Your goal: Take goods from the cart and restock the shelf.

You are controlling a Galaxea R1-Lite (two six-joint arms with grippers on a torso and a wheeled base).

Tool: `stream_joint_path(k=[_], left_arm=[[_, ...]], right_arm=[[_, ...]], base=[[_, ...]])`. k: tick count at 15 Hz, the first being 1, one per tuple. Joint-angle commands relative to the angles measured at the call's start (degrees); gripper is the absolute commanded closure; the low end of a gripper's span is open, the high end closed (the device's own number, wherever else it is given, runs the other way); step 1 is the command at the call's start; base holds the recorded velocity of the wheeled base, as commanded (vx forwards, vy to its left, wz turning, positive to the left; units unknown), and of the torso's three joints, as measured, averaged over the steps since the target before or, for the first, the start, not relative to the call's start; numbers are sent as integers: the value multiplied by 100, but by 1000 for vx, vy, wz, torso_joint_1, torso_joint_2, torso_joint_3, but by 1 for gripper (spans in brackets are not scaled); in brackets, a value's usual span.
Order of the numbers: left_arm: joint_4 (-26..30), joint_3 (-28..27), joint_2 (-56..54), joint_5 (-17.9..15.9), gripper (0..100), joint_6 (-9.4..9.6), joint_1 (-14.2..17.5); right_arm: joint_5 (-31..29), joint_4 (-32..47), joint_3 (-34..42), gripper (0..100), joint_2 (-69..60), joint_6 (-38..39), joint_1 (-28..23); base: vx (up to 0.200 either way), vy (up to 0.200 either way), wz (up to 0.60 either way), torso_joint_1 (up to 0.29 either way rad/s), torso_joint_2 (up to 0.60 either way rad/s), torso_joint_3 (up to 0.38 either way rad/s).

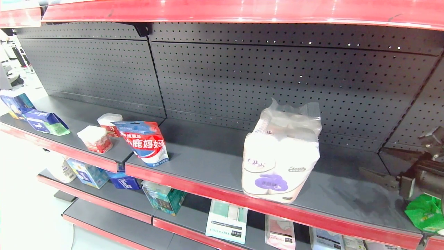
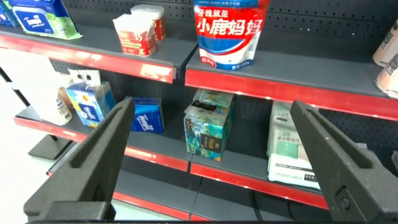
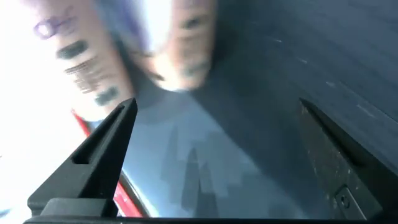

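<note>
Roll pack [image 1: 281, 152] upright at the front edge of the middle shelf [image 1: 208, 163], to the right of a red-and-blue pouch [image 1: 145, 142]. Right gripper [image 3: 217, 106] released, its jaws spread wide and empty above the shelf board right of the pack, with a green bag [image 1: 425, 211] close by. Left gripper [image 2: 211, 106] likewise spread and empty, held before the lower shelves.
</note>
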Motion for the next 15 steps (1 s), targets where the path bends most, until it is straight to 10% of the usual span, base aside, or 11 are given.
stream_joint_path(k=[1, 4, 9, 15], left_arm=[[-4, -9, 2, 2, 0, -2, 1], [-4, 0, 2, 2, 0, -2, 1], [-4, 0, 2, 2, 0, -2, 1], [-4, 0, 2, 2, 0, -2, 1]], right_arm=[[-2180, 98, 1205, 0, -2415, 1102, 248], [-3788, 1373, 1442, 0, -4375, 1516, 846], [-3401, 4062, 1934, 0, -7899, 1788, 1021], [-3595, 4396, 1943, 0, -7820, 2201, 1004]], base=[[0, 0, 0, 0, 0, 0], [0, 0, 0, 0, 0, 0], [0, 0, 0, 0, 0, 0], [0, 0, 0, 0, 0, 0]])
